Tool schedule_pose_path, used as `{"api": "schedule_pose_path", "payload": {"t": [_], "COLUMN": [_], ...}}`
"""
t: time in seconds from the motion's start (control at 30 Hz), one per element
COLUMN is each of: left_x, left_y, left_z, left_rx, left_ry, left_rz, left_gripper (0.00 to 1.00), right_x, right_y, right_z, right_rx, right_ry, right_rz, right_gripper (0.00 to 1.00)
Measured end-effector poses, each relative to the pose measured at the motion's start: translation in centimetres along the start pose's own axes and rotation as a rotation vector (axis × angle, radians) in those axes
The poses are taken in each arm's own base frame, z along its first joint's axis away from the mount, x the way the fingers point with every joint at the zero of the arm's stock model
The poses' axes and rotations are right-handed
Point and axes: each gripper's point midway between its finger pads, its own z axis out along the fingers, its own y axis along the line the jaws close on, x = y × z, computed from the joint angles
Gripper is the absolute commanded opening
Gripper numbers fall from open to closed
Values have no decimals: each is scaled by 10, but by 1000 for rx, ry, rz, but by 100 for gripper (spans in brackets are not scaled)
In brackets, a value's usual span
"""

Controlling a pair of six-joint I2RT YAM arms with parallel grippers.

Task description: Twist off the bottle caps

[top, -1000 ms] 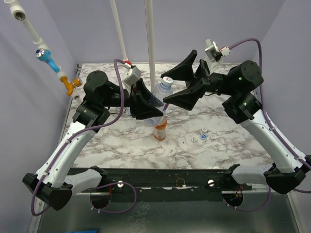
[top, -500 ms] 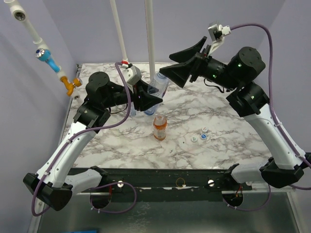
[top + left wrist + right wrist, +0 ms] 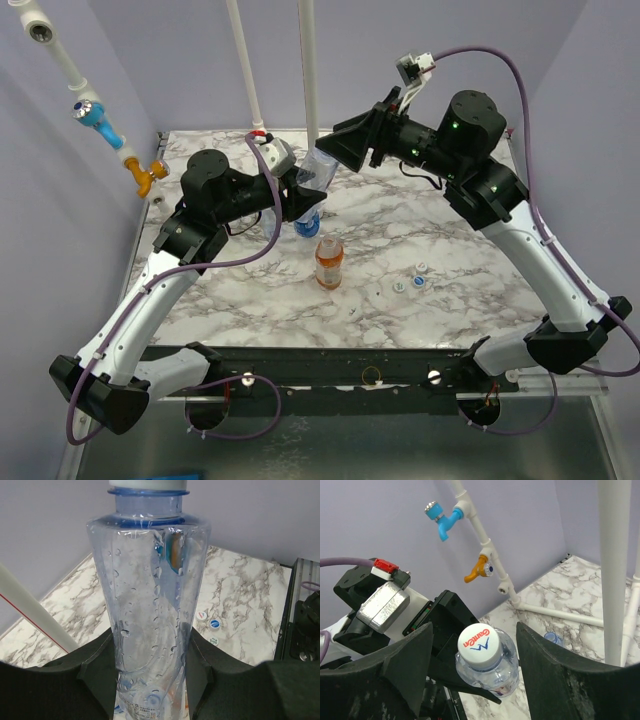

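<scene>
View from above, with both wrist views. The left gripper (image 3: pixel 150 672) was clamped on the lower body of the clear bottle (image 3: pixel 150 580), one finger pressed into each side of its narrow waist. I held it off the marble table (image 3: pixel 450 240), near the far edge and close beside the white pipe (image 3: pixel 310 80). It was tilted so that its neck pointed toward the other arm. I judge this tilt served to offer the cap squarely to the right wrist, while the low grip left the whole neck free.

The right gripper (image 3: pixel 342 148) stood partly open and held nothing. Its fingers (image 3: pixel 405 665) flanked the white cap (image 3: pixel 480 645), which bore a red and blue logo, with a visible gap on each side. The cap sat seated on the neck, so this bottle was not yet unscrewed. The next step, in my judgement, was to close on the cap and twist while the left arm resisted the turn.

Nearer the arms, the orange bottle (image 3: pixel 329 262) stood upright by itself at mid-table. Loose caps (image 3: pixel 418 281) lay just to its right, well apart from the working pair, which suggests part of the task was already done. A slip of the wet-looking bottle under torque was the main risk.
</scene>
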Motion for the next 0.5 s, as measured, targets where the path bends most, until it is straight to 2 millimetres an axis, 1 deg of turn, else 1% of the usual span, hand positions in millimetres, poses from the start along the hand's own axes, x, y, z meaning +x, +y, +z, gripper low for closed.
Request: {"api": "schedule_pose_path", "payload": {"t": [0.1,0.3,0.33,0.47,0.5], "left_x": [0,0,0,0,0], "left_y": [1,1,1,1,0], "left_z": [0,0,0,0,0], "left_rx": [-4,-5,-5,-4,-4], "left_ry": [0,0,0,0,0], "left_rz": [0,-1,-1,-4,-6], "left_gripper": [0,0,0,0,0], "right_x": [1,3,4,5,5], "right_y": [1,3,3,0,0], "right_z": [0,3,3,4,4], "right_rx": [-2,-10,-9,0,1], "right_ry": [1,-3,-2,-2,-4], "right_rz": [5,18,19,26,26], "right_gripper": [65,51,50,49,48]}}
